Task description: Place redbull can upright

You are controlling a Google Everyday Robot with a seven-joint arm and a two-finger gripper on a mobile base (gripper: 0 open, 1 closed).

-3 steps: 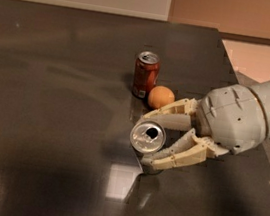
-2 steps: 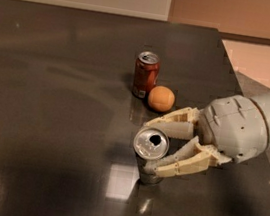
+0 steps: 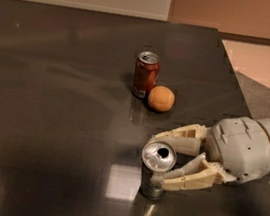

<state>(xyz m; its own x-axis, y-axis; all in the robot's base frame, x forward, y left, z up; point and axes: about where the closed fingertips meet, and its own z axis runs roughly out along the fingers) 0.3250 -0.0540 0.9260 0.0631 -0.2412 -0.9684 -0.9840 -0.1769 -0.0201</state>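
The redbull can [image 3: 154,176] is a slim silver can with its pull-tab top facing up. It stands close to upright, with its base on the dark table [image 3: 51,92] near the front. My gripper [image 3: 159,160] reaches in from the right. Its two tan fingers [image 3: 188,177] are opening around the can's upper part, one behind it and one in front. The can's body is in shadow, so its colours and logo are hard to see.
A shorter red-brown soda can [image 3: 145,73] stands upright at mid-table with an orange [image 3: 161,98] touching its right side, both a little behind the gripper. The table's right edge [image 3: 235,79] runs diagonally, with pale floor beyond. Bright light reflections lie on the tabletop at the front.
The gripper has carried the can down and towards the front of the table. The can has gone from tilted in the air to near upright with its base on the surface.
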